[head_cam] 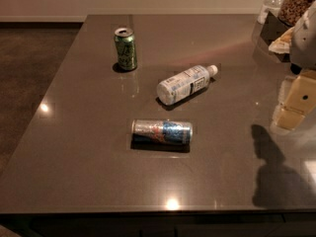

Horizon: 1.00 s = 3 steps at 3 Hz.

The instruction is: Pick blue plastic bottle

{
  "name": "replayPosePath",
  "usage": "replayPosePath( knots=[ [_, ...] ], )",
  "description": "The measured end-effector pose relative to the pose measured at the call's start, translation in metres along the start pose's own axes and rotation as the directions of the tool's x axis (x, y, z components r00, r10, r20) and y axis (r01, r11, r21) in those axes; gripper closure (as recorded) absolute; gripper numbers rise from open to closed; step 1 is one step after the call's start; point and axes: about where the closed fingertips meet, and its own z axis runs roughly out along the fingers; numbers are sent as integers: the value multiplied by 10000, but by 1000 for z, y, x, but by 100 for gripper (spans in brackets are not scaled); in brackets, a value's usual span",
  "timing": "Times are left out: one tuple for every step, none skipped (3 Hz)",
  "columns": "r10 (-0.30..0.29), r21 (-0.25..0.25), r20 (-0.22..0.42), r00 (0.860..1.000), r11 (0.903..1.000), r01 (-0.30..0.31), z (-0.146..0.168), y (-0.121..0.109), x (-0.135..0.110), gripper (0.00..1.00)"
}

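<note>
The blue plastic bottle (183, 84) lies on its side near the middle of the dark grey table (89, 147). It is pale and translucent, with a white cap pointing to the back right and a white-and-light-blue label with a dark patch. My gripper (295, 104) hangs at the right edge of the view, above the table and well to the right of the bottle. It holds nothing that I can see. Its shadow falls on the table at the front right.
A green can (125, 49) stands upright at the back left of the bottle. A silver-blue can (162, 131) lies on its side in front of the bottle. Containers and a jar (296, 4) crowd the back right corner. The table's left edge drops to the floor.
</note>
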Motion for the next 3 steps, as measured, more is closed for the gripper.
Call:
replayPosePath(
  knots=[
    [0,2,1,10000,10000,0,0,0,0,0],
    [-139,-79,69,9999,9999,139,-1,-2,-3,0],
    [-785,-143,300,9965,9968,789,5,-12,-19,0]
  ],
)
